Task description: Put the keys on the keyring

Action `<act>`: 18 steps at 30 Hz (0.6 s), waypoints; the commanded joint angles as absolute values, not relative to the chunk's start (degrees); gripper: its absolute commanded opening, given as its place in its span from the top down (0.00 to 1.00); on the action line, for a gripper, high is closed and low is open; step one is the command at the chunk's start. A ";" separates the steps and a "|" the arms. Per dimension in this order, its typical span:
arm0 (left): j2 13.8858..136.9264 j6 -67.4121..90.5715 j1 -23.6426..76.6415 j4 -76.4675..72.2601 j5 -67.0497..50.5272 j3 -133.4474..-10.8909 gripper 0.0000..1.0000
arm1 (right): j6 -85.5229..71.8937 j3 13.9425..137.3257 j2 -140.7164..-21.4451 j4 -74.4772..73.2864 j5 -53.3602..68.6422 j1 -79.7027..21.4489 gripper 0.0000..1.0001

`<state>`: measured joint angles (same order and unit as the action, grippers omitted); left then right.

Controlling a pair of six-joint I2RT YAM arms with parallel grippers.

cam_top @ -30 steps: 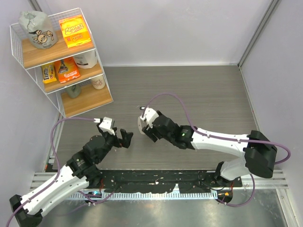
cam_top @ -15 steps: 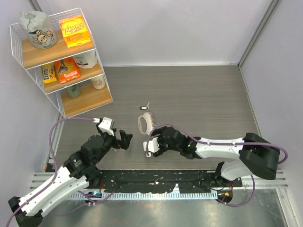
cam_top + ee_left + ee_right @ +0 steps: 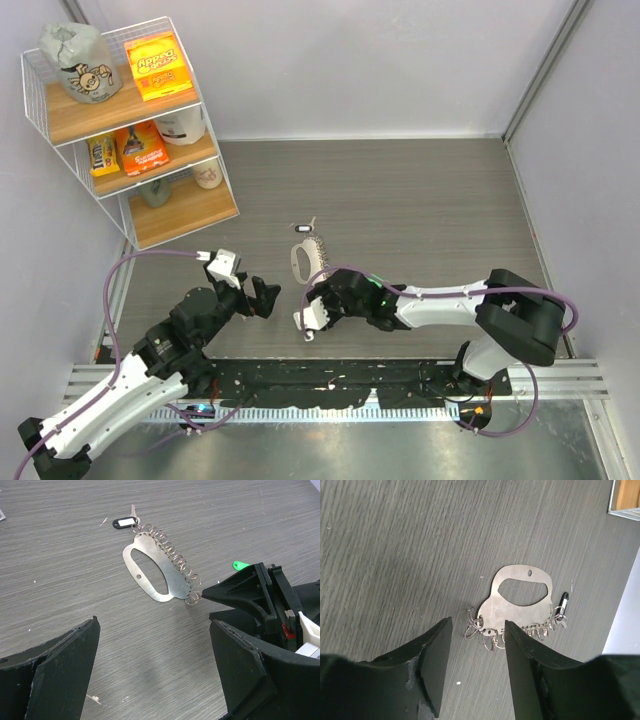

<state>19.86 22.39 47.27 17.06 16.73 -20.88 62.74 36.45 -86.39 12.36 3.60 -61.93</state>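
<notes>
The keyring [image 3: 305, 256] is a flat silver plate with an oval hole and several wire rings along one edge, lying on the table. At its far end sits a black-and-white tag [image 3: 123, 523] with a small silver key [image 3: 133, 511]. A green key head [image 3: 240, 565] peeks out behind the right gripper; the rest is hidden. My right gripper [image 3: 316, 292] is just near of the keyring [image 3: 520, 600], open with nothing between its fingers [image 3: 437, 660]. My left gripper [image 3: 263, 296] stands wide open to the left of it, above bare table, facing the keyring [image 3: 150, 572].
A white wire shelf [image 3: 130, 120] with boxes and bags stands at the back left. A black rail [image 3: 340, 385] runs along the near edge behind the arm bases. Walls close the table on three sides.
My right arm has pulled back from over the keyring toward the near edge, uncovering it, and its jaws have narrowed. The left arm has hardly moved.
</notes>
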 commanded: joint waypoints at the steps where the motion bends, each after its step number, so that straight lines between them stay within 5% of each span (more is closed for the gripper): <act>1: 19.86 23.03 47.46 15.47 16.17 -20.92 0.01 | 65.74 39.72 -88.15 10.99 4.83 -61.88 0.51; 18: 18.90 22.85 47.46 15.82 16.87 -20.74 0.01 | 70.05 43.41 -93.69 8.79 1.67 -60.03 0.60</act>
